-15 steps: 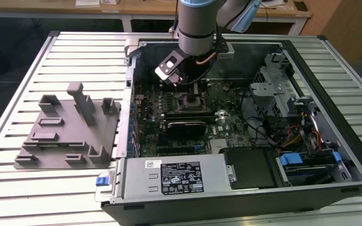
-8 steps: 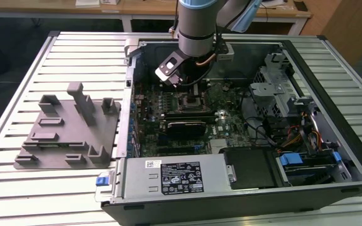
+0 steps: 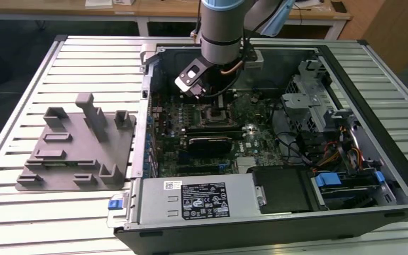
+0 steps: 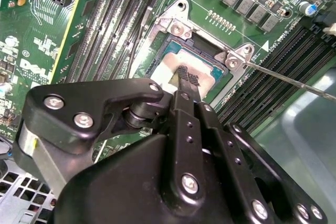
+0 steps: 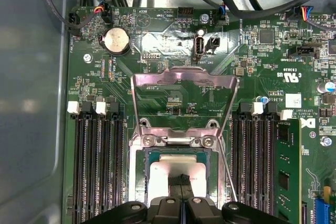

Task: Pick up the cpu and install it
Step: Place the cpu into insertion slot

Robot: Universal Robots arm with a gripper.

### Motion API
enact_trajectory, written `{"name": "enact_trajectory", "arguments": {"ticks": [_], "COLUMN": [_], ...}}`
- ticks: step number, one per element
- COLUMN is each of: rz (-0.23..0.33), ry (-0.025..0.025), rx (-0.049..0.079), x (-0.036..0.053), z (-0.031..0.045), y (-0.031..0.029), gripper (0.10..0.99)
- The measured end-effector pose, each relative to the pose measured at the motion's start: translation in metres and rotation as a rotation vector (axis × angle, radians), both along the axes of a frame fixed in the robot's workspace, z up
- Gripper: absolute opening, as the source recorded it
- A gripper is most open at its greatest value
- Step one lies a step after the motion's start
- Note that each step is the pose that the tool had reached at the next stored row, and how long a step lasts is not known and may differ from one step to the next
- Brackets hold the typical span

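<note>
On the big metal table, an open computer case is lying on its side with its inside showing. Beside it, on the exterior view's left, a grey plastic holder is sitting on the table, well apart from the arm. The robot arm is reaching down into the case, over the green motherboard.

Long black memory slots are running along both sides of the socket. A round silver battery is sitting near one corner of the board. The socket's metal cover is standing open, tipped back away from the socket. Its thin wire lever is sticking out to the side.

The cpu is lying flat inside the socket, with its silvery top facing up. The hand is hanging right over the middle of the cpu. In the first wrist view its two fingers are sitting together with just a thin line between them, so they are not clamping around the cpu. In the second wrist view the black fingertip is looking as if it is touching the top of the cpu. I cannot tell if it is pressing down or staying just above.
</note>
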State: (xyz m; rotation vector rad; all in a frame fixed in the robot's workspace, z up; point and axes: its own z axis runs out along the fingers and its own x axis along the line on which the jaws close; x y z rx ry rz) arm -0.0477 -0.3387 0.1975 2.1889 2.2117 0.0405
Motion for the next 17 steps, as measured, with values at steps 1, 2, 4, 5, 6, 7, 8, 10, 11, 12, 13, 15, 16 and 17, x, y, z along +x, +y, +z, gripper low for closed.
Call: {"name": "enact_trajectory", "arguments": {"ticks": [1,2,4,5,6,7,8,10,11,12,13,15,16,17], "rz": [0.0,0.0,0.0,0.0,0.0,0.0,0.0,0.0,0.0,0.0,0.0,0.0,0.0,0.0], "ry": [-0.0002,-0.0003,-0.001,-0.0018,-0.0016,-0.0008,-0.0008,-0.0012,-0.0014,-0.0018,-0.0023,-0.004,-0.0049,-0.0057], "rx": [0.0,0.0,0.001,0.002,0.002,0.001,0.001,0.001,0.0,0.0,0.0,0.0,0.0,0.0], "x": [0.0,0.0,0.0001,0.0003,0.0003,0.0001,0.0001,0.0001,0.0001,0.0001,0.0001,0.0001,0.0001,0.0001], "z": [-0.0001,-0.0001,0.0007,0.0015,0.0029,0.0054,0.0077,0.0132,0.0162,0.0191,0.0222,0.0278,0.0306,0.0333], "y": [0.0001,0.0001,0.0002,0.0004,0.0004,0.0002,0.0001,0.0001,0.0001,0.0001,0.0001,0.0001,0.0001,0.0001], "gripper": [0.106,0.106,0.106,0.106,0.106,0.106,0.106,0.106,0.106,0.106,0.106,0.106,0.106,0.106]}}
